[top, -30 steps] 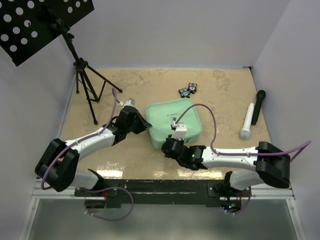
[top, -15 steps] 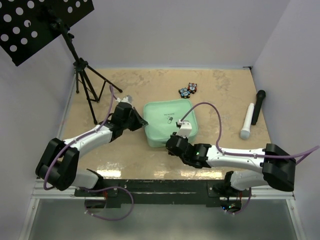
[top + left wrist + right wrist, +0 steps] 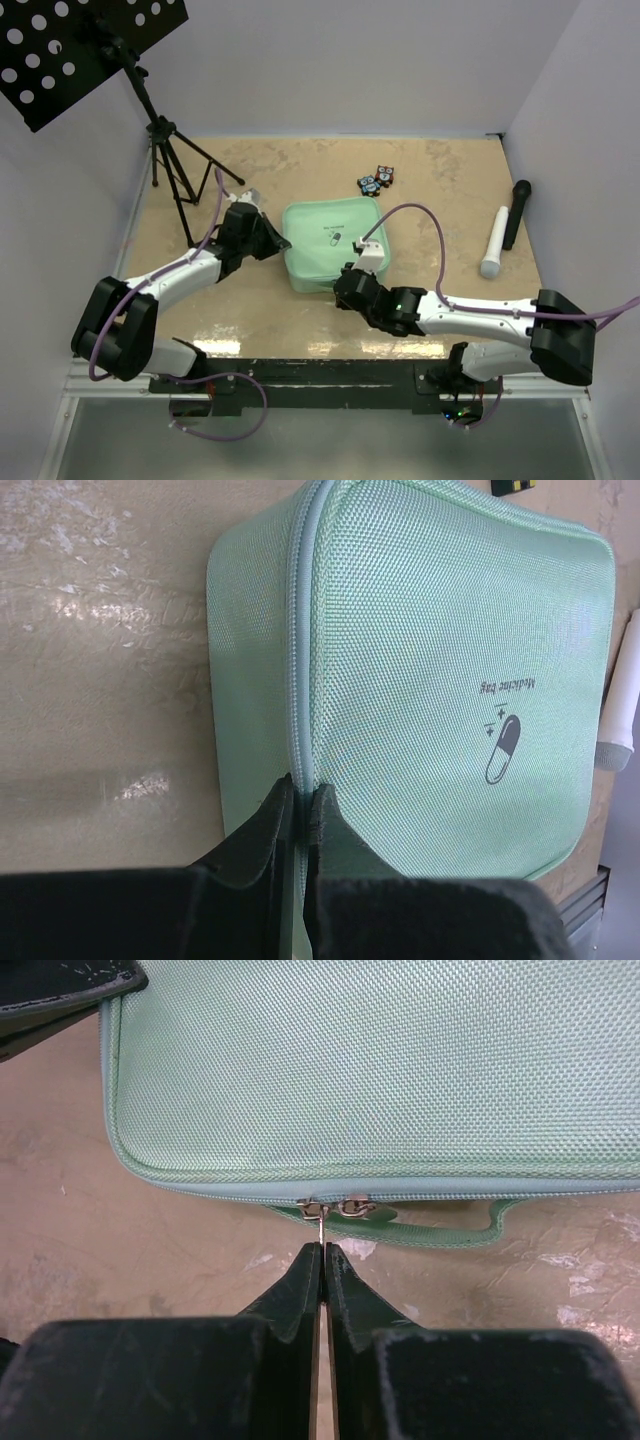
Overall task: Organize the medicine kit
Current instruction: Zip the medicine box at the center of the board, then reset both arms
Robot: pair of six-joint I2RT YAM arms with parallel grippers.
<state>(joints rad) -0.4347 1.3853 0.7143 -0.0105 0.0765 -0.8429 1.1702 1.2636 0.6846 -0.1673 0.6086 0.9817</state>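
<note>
One medicine kit [image 3: 335, 245] lies flat near the middle of the bench [image 3: 450, 170], with two arms at it. It is a mint-green woven case with rounded corners, closed. Its lid carries one small grey capsule mark [image 3: 503, 748] under a line of tiny text. Two metal zip sliders [image 3: 340, 1206] sit side by side on its near edge, just above one green strap loop [image 3: 440, 1235]. The left gripper [image 3: 278, 243] is narrowed to a slit and pinches the zip seam on the kit's left side. The right gripper [image 3: 322, 1255] is closed on one thin zip pull [image 3: 320, 1224] that hangs from the left slider. Behind the kit lie two small colourful packets [image 3: 377, 180], touching each other. Well to the right are one white microphone [image 3: 494, 243] and one black microphone [image 3: 517, 212], side by side. One music stand [image 3: 150, 130] is at the back left.
</note>
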